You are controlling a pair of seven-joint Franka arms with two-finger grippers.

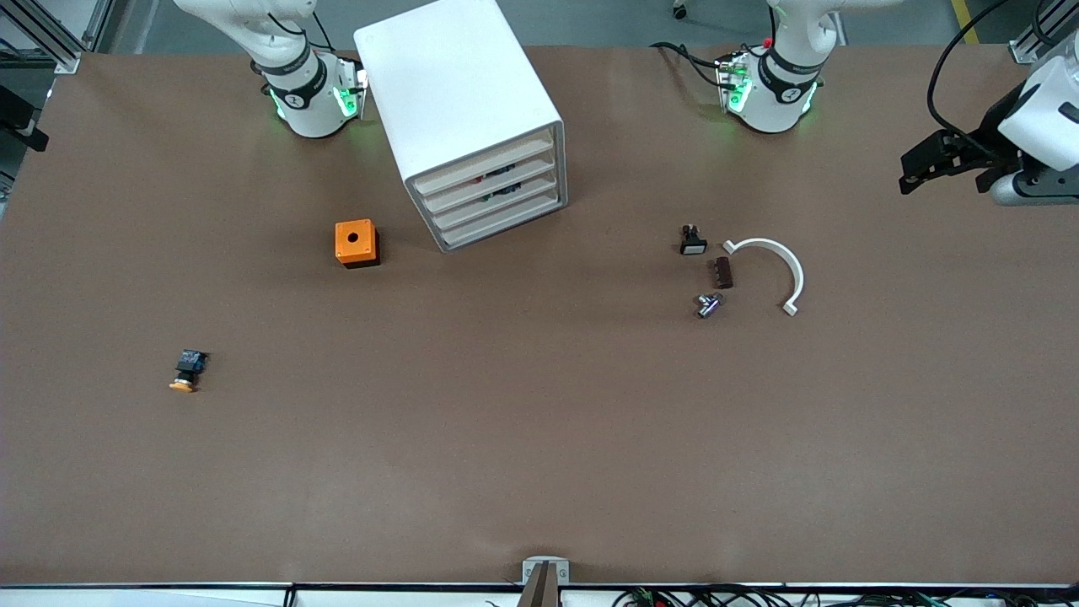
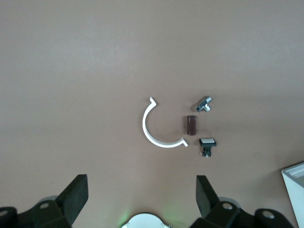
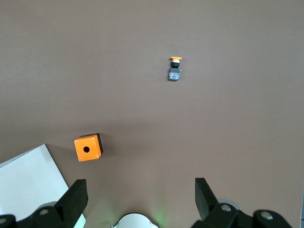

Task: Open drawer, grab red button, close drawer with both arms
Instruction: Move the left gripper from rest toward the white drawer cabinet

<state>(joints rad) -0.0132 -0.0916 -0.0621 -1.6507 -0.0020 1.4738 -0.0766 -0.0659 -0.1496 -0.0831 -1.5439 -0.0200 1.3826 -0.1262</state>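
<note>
Drawer (image 1: pixel 489 179) shut, second from top of cabinet (image 1: pixel 459 101), upper centre of front view; light, slippery plastic, probably best hooked at front lip; red button unseen; left gripper (image 1: pixel 931 164) and right gripper (image 3: pixel 137 199) spread wide, empty.

Both arms wait, raised above the surface. The left hand (image 1: pixel 915 169) hangs over the surface at the left arm's end, fingers (image 2: pixel 76 194) spread wide and empty. The right hand (image 3: pixel 140 197) is likewise spread wide and empty.
</note>
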